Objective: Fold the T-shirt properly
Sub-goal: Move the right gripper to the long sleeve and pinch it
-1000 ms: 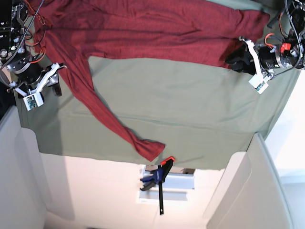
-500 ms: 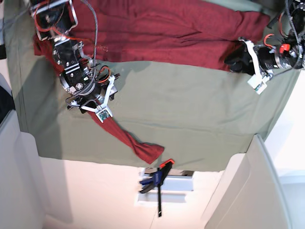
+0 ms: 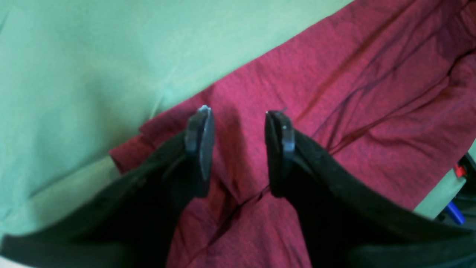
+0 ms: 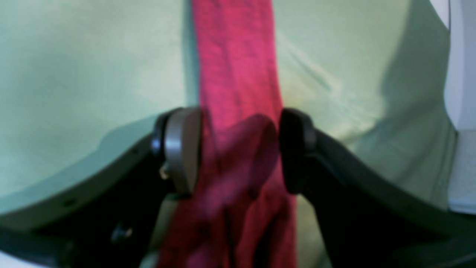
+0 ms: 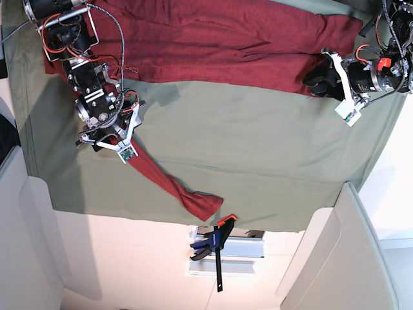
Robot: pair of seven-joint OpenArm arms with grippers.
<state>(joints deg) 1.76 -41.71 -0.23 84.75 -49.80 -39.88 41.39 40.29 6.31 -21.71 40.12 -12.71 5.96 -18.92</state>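
Right now my right gripper [image 4: 238,149] straddles the T-shirt [image 5: 213,39]'s long strip on the green cloth [image 5: 258,155], jaws parted, not pinching; my left gripper [image 3: 238,149] hangs open over the shirt's corner.

Looked like a lab or workshop bench: my arms' exposed wiring [image 5: 119,39], a sage-green cloth [image 5: 245,155] spread over the table, white panels [image 5: 322,258] around, and a bar clamp [image 5: 216,248] (blue-handled) below the table edge.
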